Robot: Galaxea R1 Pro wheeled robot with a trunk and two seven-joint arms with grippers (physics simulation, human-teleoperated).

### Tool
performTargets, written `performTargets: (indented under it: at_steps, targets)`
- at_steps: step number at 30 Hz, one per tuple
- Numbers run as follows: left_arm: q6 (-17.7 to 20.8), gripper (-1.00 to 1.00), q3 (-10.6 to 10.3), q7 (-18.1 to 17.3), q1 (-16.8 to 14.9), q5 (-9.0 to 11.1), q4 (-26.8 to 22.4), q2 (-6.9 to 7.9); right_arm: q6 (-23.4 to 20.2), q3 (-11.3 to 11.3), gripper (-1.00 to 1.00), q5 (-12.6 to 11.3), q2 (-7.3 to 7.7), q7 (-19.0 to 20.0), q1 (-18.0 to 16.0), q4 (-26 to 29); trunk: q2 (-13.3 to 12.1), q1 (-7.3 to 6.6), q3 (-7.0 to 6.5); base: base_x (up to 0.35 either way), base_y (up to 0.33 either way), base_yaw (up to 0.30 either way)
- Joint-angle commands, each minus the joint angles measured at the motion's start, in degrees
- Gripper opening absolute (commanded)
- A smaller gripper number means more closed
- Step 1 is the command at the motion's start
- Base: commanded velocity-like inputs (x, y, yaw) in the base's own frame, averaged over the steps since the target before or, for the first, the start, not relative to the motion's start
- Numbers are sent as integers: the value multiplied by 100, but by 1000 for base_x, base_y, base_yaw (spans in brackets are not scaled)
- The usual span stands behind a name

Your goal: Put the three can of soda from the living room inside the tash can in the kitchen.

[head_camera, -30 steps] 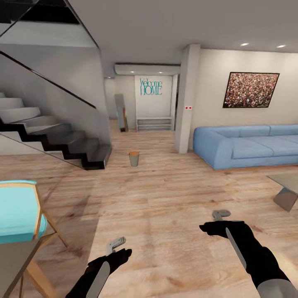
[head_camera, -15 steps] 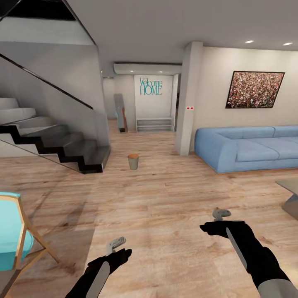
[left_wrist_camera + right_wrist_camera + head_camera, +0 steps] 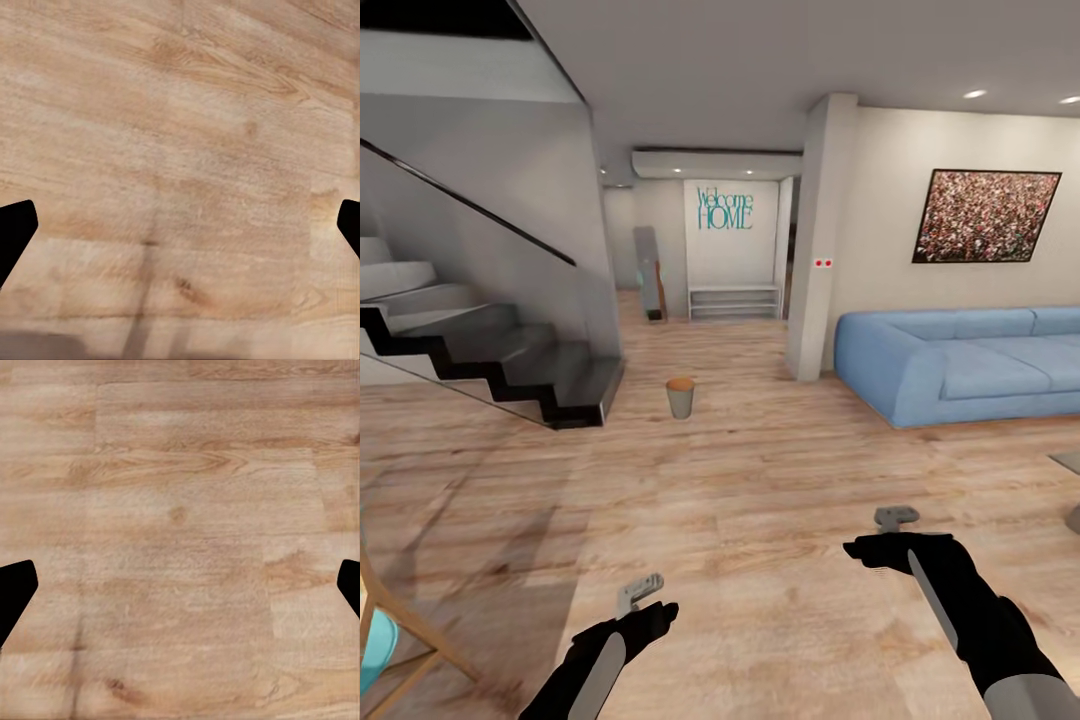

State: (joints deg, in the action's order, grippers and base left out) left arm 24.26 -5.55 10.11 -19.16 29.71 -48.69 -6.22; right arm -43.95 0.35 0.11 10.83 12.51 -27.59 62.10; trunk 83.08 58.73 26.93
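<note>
**Trash can ahead, both grippers empty**

The tash can (image 3: 680, 398) stands far ahead on the wood floor (image 3: 760, 480), near the staircase (image 3: 490, 360) (blue sofa (image 3: 960, 365) far right). Left gripper (image 3: 180, 225) and right gripper (image 3: 180, 585) are spread wide, grasping nothing.

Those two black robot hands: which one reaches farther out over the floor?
The right gripper, on the sofa side; it sits farther forward than the left gripper, which hangs nearer the robot's body.

Evenly bright, slightly soft render; recessed ceiling spotlights (image 3: 975, 94) glow above the blue sofa (image 3: 960, 360), under-stair floor shadowed.
</note>
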Motion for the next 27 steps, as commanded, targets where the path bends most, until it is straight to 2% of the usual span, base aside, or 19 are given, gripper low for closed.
performTargets:
  at_steps: [1,16,27]
  targets:
    - [0,100,0,0,0,0,0,0,-5,0,100,0,-4,-1,0,5,0,0,0,347,0,0]
    - [0,100,1,0,-2,0,0,4,-34,-14,100,-2,-29,-9,-1,61,0,0,0,347,0,8]
    - [0,100,2,0,-2,0,0,7,-38,-18,100,-4,-31,-13,-8,-8,0,0,0,347,0,237]
